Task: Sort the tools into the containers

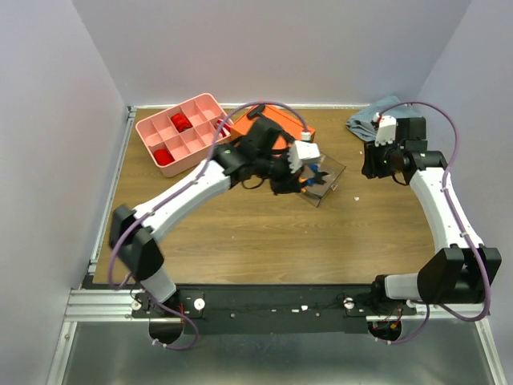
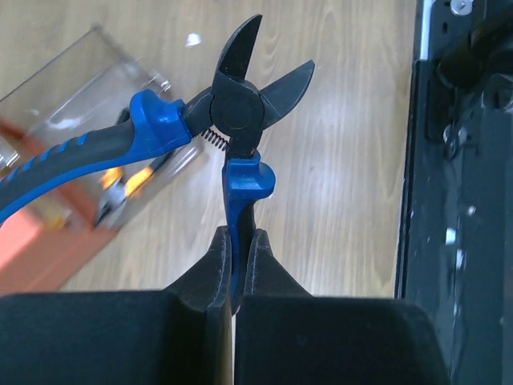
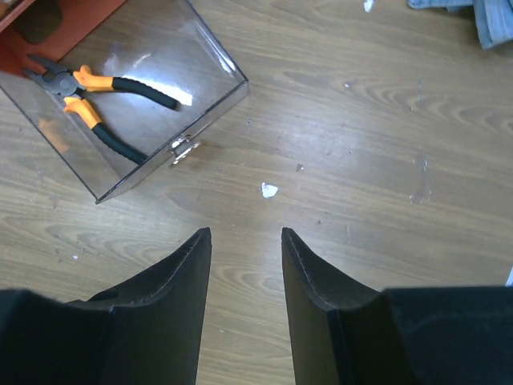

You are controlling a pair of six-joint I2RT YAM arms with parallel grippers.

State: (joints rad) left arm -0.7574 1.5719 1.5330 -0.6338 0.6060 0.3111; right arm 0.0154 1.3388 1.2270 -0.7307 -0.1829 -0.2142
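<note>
My left gripper [image 2: 238, 241] is shut on one handle of the blue-handled pliers [image 2: 240, 104] and holds them above the table, jaws spread, beside a pulled-out clear drawer [image 2: 72, 96]. In the top view this gripper [image 1: 309, 172] hangs over that drawer [image 1: 327, 183], which sticks out from the orange box [image 1: 272, 122]. Orange-handled pliers [image 3: 96, 100] lie inside the drawer [image 3: 216, 72]. My right gripper [image 3: 244, 233] is open and empty over bare wood to the right of the drawer; in the top view it [image 1: 373, 164] is at the right. The pink tray [image 1: 200, 104] stands at the back left.
Two red items [image 1: 180, 122] lie in compartments of the pink tray. A blue-grey cloth [image 1: 370, 120] lies at the back right, behind my right wrist. A small white scrap [image 3: 268, 190] lies on the wood near the drawer's front.
</note>
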